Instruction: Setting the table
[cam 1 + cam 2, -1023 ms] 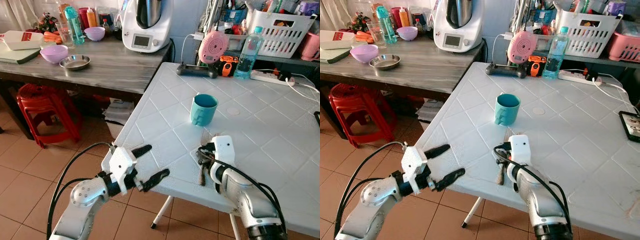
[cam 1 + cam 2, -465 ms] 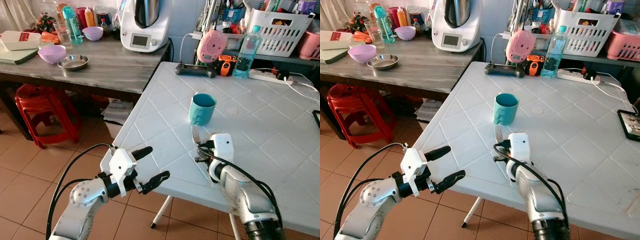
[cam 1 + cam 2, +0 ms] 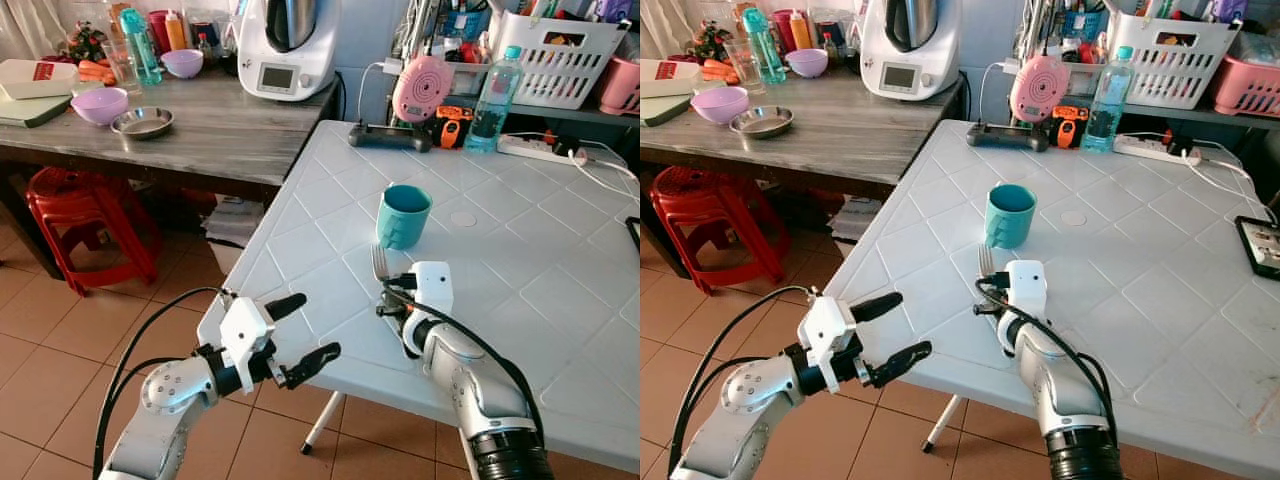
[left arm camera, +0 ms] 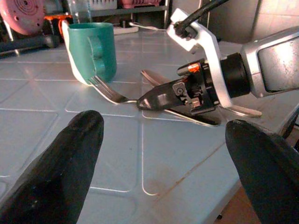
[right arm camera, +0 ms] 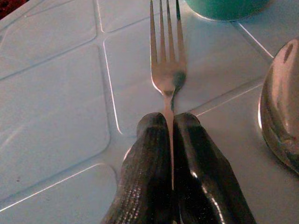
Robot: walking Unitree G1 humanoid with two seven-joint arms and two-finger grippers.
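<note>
The right gripper (image 5: 169, 135) is reaching low over the white table (image 3: 560, 270), its fingers pinching the fork (image 5: 166, 70) by the neck, tines pointing toward the teal mug (image 3: 403, 216) just ahead. A spoon (image 5: 282, 121) is lying beside the fork. The left gripper (image 3: 300, 330) is hovering off the table's near edge, fingers spread wide and holding nothing.
</note>
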